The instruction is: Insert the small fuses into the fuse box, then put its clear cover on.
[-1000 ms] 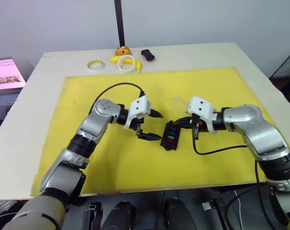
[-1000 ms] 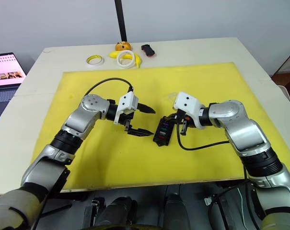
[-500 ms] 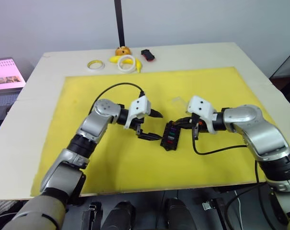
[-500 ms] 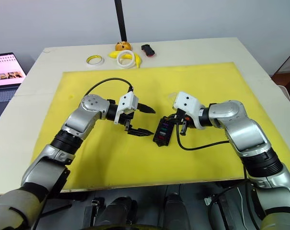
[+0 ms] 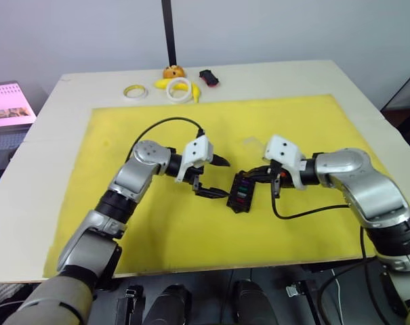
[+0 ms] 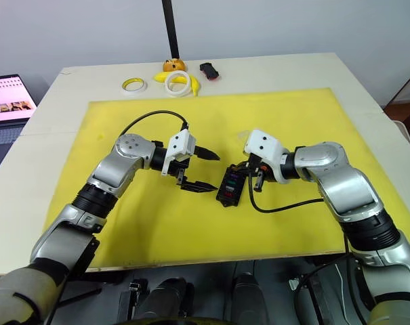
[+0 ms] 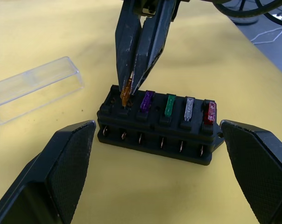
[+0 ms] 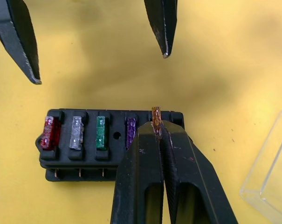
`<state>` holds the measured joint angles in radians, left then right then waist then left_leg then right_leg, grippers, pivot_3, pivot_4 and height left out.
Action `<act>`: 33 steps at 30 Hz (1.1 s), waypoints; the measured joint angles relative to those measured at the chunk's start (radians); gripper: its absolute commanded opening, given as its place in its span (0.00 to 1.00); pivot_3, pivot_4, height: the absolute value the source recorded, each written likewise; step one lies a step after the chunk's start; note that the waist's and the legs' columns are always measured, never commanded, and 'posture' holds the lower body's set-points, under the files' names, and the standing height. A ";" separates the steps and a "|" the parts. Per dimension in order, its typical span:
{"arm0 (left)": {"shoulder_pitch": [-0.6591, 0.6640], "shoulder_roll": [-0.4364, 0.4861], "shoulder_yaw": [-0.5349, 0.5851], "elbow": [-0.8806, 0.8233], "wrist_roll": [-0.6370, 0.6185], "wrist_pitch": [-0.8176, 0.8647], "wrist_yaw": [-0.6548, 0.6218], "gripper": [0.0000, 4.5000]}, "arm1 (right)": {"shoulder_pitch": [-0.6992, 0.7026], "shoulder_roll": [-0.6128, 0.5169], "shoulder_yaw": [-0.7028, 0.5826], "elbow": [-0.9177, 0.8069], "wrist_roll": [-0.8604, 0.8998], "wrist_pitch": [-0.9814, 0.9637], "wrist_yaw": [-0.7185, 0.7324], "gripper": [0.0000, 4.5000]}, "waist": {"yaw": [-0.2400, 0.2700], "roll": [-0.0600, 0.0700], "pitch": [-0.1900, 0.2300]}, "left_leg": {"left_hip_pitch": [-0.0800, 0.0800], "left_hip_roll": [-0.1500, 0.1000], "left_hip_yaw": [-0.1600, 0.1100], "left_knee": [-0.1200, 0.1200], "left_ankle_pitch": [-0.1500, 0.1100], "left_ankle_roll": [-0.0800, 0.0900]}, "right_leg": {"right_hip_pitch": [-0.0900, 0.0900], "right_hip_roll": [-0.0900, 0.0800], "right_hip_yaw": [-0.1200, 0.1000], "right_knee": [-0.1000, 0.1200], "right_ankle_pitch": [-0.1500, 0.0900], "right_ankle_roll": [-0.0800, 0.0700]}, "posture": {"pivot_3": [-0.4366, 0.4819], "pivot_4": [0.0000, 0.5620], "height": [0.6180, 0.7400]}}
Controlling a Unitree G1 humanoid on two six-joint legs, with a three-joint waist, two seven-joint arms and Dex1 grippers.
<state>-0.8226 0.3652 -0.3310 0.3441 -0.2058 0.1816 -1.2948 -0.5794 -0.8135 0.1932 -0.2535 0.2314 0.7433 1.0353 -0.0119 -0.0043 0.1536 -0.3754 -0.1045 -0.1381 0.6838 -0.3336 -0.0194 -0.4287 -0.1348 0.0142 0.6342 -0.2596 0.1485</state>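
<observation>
The black fuse box (image 5: 241,192) lies on the yellow mat (image 5: 123,122) between my two grippers. Red (image 8: 49,132), grey (image 8: 76,132), green (image 8: 100,132) and purple (image 8: 130,131) small fuses sit in one row of its slots. My right gripper (image 8: 156,125) is shut on an orange fuse (image 8: 155,113), holding it upright at the slot beside the purple one. My left gripper (image 5: 225,179) stands open just left of the box, one finger on either side of its end, touching nothing. The clear cover (image 7: 36,88) lies on the mat just behind the box.
At the table's back edge lie two tape rings (image 5: 135,91), a banana (image 5: 165,83), an orange object (image 5: 173,70) and a black-and-red object (image 5: 209,77). A laptop (image 5: 8,105) sits off the table's left side. A black pole (image 5: 169,30) rises behind.
</observation>
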 measured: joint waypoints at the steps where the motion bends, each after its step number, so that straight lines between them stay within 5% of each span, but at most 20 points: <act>1: 0.000 0.000 0.000 0.000 0.000 0.000 0.000 1.00 | 0.000 0.000 0.000 0.000 0.000 0.001 -0.001 0.00 | 0.000 0.000 0.000 | 0.000 0.000 0.000 0.000 0.000 0.000 | 0.000 0.000 0.000 0.000 0.000 0.000 | 0.48 0.27 1.00; 33: 0.000 -0.007 0.000 0.001 0.001 -0.005 0.000 1.00 | -0.008 0.001 0.041 0.060 -0.060 -0.113 0.005 0.00 | -0.002 0.000 0.000 | 0.000 0.000 0.000 0.000 0.000 0.000 | 0.000 0.000 0.000 0.000 0.000 0.000 | 0.48 0.27 1.00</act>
<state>-0.8228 0.3585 -0.3312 0.3450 -0.2050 0.1765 -1.2943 -0.5876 -0.8122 0.2344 -0.1933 0.1712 0.6299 1.0402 -0.0135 -0.0043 0.1536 -0.3752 -0.1045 -0.1379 0.6838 -0.3336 -0.0194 -0.4286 -0.1347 0.0142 0.6343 -0.2596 0.1485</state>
